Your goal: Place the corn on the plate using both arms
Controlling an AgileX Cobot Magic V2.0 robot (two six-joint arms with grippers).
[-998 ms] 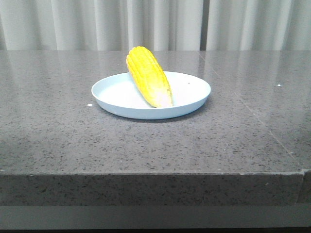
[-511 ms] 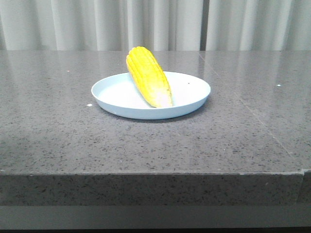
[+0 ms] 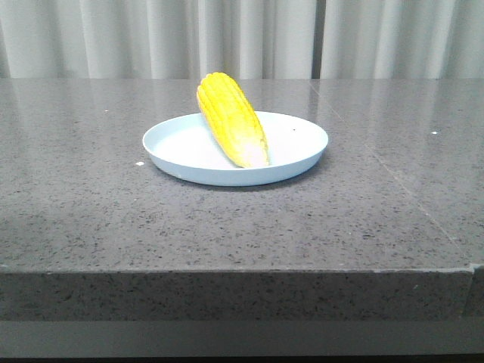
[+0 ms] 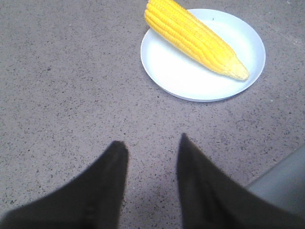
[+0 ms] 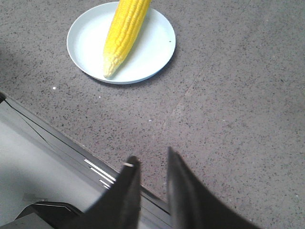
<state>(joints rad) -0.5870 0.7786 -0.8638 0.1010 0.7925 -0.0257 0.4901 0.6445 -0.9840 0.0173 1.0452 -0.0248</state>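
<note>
The yellow corn (image 3: 231,118) lies on the pale blue-white plate (image 3: 299,155) in the middle of the table, its thick end resting over the plate's far rim and its paler tip pointing toward me. Neither arm shows in the front view. In the left wrist view the corn (image 4: 194,37) lies across the plate (image 4: 171,71), and my left gripper (image 4: 151,145) is open and empty, well short of the plate. In the right wrist view the corn (image 5: 125,32) lies on the plate (image 5: 152,52), and my right gripper (image 5: 151,158) is open and empty at the table's front edge.
The grey speckled stone table (image 3: 91,204) spreads round the plate. Its front edge (image 3: 227,268) runs below. A pale curtain (image 3: 227,38) hangs behind. In the right wrist view the table's front edge (image 5: 62,143) drops to a grey surface.
</note>
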